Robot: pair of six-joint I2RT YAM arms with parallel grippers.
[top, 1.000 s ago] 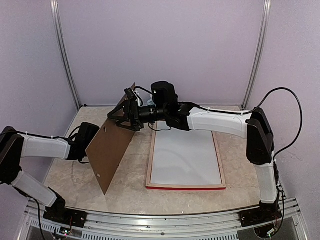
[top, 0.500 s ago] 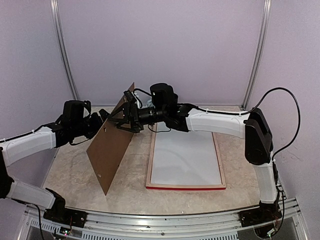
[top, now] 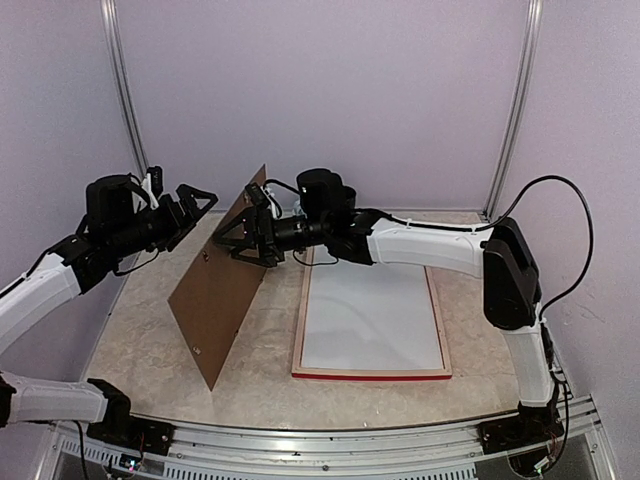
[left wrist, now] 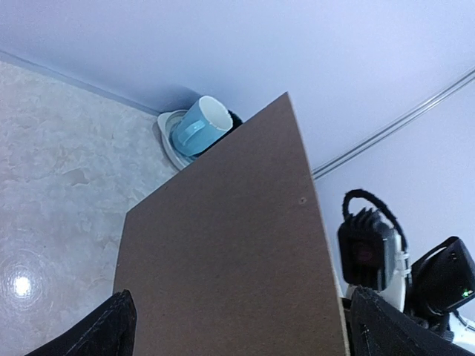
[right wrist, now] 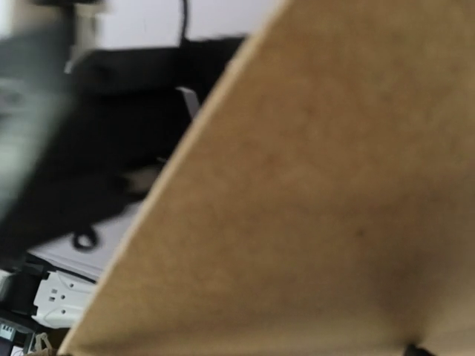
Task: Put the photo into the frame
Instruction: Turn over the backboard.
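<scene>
While the frame lies flat on the bench, a white sheet inside, a brown board stands tilted beside it. The right arm stretches across, its spread claw against the board. The raised left claw gapes, apart from it.

White shells; black joints, cables, left hand.

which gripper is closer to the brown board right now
Right. The right gripper sits against the brown board, high on its right face, jaws wide. The left gripper, also open, hangs apart from it, off its left side.
</scene>
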